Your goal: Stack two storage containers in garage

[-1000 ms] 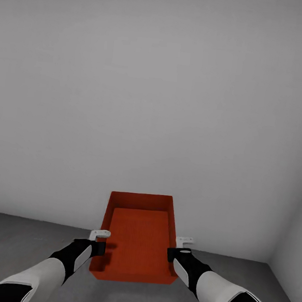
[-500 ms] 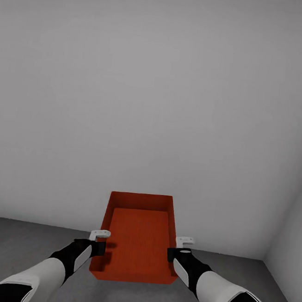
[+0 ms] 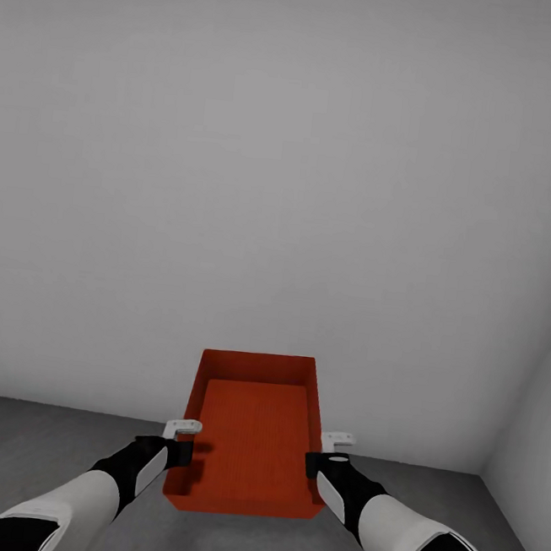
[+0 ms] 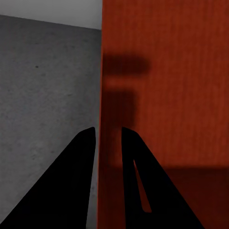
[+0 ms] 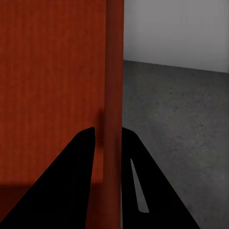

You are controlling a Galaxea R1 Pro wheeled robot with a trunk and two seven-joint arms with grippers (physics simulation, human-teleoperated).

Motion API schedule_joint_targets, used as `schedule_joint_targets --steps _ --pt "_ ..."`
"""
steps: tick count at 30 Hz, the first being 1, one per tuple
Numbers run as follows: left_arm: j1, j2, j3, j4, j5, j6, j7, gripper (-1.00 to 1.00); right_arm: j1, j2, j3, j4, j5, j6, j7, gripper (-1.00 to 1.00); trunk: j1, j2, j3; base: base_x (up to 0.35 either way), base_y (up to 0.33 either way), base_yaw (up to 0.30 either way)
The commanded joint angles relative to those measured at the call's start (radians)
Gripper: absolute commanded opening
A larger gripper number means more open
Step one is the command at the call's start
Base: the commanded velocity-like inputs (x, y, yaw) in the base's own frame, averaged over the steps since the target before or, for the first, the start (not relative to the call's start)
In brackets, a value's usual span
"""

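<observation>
A plain grey-white wall (image 3: 285, 183) takes up most of the head view, with the dark grey concrete floor (image 3: 29, 445) running along its foot and a second wall meeting it in the far right corner, so this reads as the garage. Over the last second that corner has slid a little to the left and then stopped, while the arms and their load sit in the same spot; I take that as the base finishing a small turn and coming to rest. One orange-red storage container (image 3: 250, 434) hangs in the middle, near the robot, carried level above the floor. The left gripper (image 4: 108, 136) pinches its left wall, the right gripper (image 5: 108, 136) its right wall. Probably next: lowering it down.
</observation>
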Motion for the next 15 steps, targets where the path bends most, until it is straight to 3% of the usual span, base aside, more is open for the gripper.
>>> schedule_joint_targets --steps 1,15 --pt "0.0 -0.001 -0.01 -0.004 -0.023 -0.024 0.015 -1.0 0.0 0.005 0.038 -0.001 -0.034 0.006 -0.002 -1.0 0.0 -0.001 0.0 0.0 0.0 0.0" --pt "0.0 -0.001 -0.01 -0.004 -0.024 -0.024 0.015 -1.0 0.0 0.005 0.038 -0.001 -0.034 0.006 -0.002 -1.0 0.0 -0.001 0.0 0.0 0.0 0.0"
